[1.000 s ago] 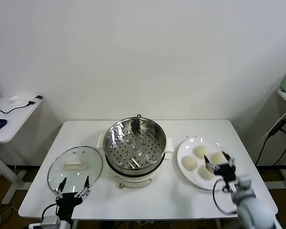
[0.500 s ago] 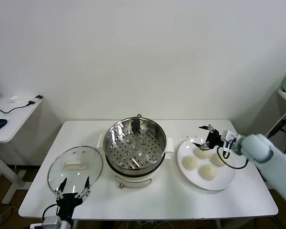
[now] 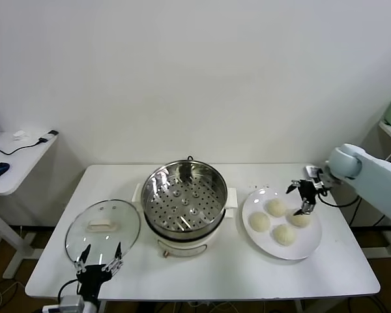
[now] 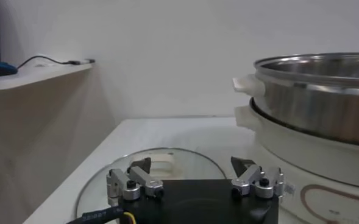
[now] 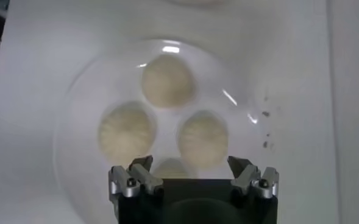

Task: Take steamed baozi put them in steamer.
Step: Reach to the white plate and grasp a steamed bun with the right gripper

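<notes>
Over the white plate (image 3: 264, 241) at the counter's (image 3: 202, 267) right side, the right gripper (image 3: 301, 195) hangs with fingers apart and nothing between them, above four steamed baozi (image 3: 276, 207).
All four buns lie close together on the plate, three plain in the right wrist view (image 5: 168, 81) and the fourth partly hidden behind the gripper (image 5: 191, 165); none is in the steamer (image 3: 184, 198), which stands uncovered at the counter's middle, just left of the plate, its perforated tray bare. Its glass lid (image 3: 102, 226) lies flat on the counter to the steamer's left. At the near left edge the left gripper (image 3: 99, 255) waits low beside the lid, fingers spread wide and holding nothing, as the left wrist view (image 4: 194, 176) also shows.
</notes>
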`<state>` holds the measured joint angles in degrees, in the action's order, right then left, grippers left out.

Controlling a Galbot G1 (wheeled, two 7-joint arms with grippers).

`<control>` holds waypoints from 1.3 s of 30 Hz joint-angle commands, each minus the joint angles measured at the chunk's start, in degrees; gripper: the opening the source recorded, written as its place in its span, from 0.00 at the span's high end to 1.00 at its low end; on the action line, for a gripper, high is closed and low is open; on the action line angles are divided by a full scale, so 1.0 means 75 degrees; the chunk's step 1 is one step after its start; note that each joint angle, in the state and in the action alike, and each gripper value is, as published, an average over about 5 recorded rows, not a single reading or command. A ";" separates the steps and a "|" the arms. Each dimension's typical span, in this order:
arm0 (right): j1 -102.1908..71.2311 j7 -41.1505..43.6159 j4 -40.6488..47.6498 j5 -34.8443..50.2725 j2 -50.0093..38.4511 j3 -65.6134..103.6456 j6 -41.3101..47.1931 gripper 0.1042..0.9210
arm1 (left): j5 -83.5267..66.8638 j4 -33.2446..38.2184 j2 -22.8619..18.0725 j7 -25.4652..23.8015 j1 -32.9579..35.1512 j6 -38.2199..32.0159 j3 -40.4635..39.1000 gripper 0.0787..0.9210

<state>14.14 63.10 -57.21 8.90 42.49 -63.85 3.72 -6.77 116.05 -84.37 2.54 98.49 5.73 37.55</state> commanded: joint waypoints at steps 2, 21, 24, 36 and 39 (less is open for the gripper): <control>0.0200 0.0015 0.1606 0.0153 0.1280 -0.0847 0.0210 0.12 | 0.0034 -0.0137 -0.0012 -0.0007 -0.0062 -0.0020 -0.0009 0.12; -0.0767 -0.0291 0.2446 -0.0142 0.1850 0.0241 0.0299 0.12 | 0.0159 -0.0262 -0.0029 -0.0033 -0.0106 -0.0055 -0.0079 0.12; -0.0804 -0.0301 0.2417 -0.0139 0.1879 0.0243 0.0326 0.14 | 0.0162 -0.0263 -0.0034 -0.0027 -0.0097 -0.0063 -0.0089 0.12; -0.0742 -0.0287 0.2213 -0.0170 0.1785 0.0405 0.0252 0.34 | 0.0201 -0.0248 -0.0047 0.0000 -0.0080 -0.0068 -0.0110 0.12; -0.0402 -0.0154 0.1821 -0.0008 0.1572 0.0250 0.0129 0.35 | 0.0232 -0.0223 -0.0059 0.0004 -0.0039 -0.0086 -0.0124 0.12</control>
<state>9.39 61.42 -41.51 8.29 55.01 -61.73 5.26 -5.21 114.17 -84.71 2.54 97.94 5.20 36.72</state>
